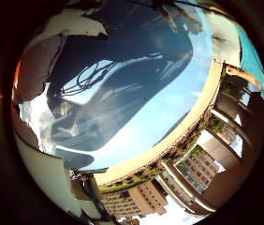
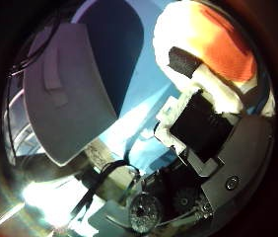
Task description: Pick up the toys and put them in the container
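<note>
The hand (image 2: pixel 203 133) curls its fingers around an orange-and-white toy (image 2: pixel 213 44), apparently held against the palm above a blue surface (image 1: pixel 169 108).

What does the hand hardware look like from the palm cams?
Thumb-side view: the hand shows a black boxy block in a white frame, grey metal brackets with a round screw head, and gear-like round parts below. A wide, pale grey curved shell with a raised tab sits opposite. Little-finger-side view: only white and off-white panels at the edge. No markings readable.
</note>
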`<state>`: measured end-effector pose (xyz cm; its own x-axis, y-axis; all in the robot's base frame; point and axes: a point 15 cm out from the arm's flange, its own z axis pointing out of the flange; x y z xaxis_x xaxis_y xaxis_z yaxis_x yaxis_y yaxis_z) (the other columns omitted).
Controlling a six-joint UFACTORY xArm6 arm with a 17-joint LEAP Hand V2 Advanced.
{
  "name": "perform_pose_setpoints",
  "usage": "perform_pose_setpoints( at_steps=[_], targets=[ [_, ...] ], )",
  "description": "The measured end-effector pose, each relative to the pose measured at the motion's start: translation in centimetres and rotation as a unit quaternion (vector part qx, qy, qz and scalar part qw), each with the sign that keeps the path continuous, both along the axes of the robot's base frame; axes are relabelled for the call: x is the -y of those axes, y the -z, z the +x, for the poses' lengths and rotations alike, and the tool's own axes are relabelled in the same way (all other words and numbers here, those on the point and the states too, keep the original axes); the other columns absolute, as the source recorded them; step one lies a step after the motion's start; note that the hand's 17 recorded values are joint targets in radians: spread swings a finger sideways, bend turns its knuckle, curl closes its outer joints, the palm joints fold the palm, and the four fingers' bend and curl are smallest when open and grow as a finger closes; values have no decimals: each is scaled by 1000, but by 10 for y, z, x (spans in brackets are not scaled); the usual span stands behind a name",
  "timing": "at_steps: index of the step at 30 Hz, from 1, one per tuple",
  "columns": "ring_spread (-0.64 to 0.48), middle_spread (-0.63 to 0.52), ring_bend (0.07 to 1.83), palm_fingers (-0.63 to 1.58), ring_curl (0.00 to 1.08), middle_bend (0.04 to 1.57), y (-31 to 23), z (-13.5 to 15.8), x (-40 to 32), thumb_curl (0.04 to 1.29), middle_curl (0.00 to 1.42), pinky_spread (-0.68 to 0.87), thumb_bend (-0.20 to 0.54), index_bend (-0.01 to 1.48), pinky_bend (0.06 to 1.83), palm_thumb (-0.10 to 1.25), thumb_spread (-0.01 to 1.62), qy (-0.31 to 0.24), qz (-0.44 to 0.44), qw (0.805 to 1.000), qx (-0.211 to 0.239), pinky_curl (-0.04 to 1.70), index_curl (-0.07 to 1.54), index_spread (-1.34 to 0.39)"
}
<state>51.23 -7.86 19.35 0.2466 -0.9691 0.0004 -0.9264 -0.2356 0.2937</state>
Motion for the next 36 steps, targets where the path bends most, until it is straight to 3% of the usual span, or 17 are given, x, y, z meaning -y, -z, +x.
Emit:
perform_pose_setpoints(
  at_steps=[2,7,11,15,20,27,32,34,36],
  targets=[
    [32,-129,1270,1111,634,927,-23,4,1,452,712,348,42,237,1240,947,1121,4,1,1000,30,409,90,-362],
    [-33,-167,1311,1077,707,1062,-95,2,8,522,830,270,30,408,1420,1000,1120,13,-1,995,99,529,71,-515],
    [-64,-181,1332,1041,735,1104,-142,-26,4,563,884,229,12,508,1472,1007,1121,16,1,995,99,580,57,-604],
    [-90,-192,1354,999,767,1131,-224,-30,-12,606,934,195,-7,618,1512,1013,1120,6,7,986,164,631,43,-690],
    [-106,-196,1376,978,790,1161,-286,-57,-69,639,974,170,-15,712,1535,1005,1115,-36,35,975,215,669,25,-754],
    [-119,-196,1396,946,815,1184,-290,-79,-170,675,1009,149,-16,828,1548,994,1112,-111,60,972,200,710,2,-814],
    [-125,-196,1412,921,829,1199,-254,-89,-256,698,1030,138,-16,899,1556,982,1109,-154,66,973,160,739,-11,-846],
    [-127,-199,1415,900,834,1209,-229,-82,-285,694,1038,133,-40,928,1552,917,1117,-157,63,975,146,751,-11,-860],
    [-79,-179,1306,890,770,1090,-211,-78,-293,640,970,181,-60,1010,1447,814,1139,-160,59,977,132,715,34,-764]
  ],
)
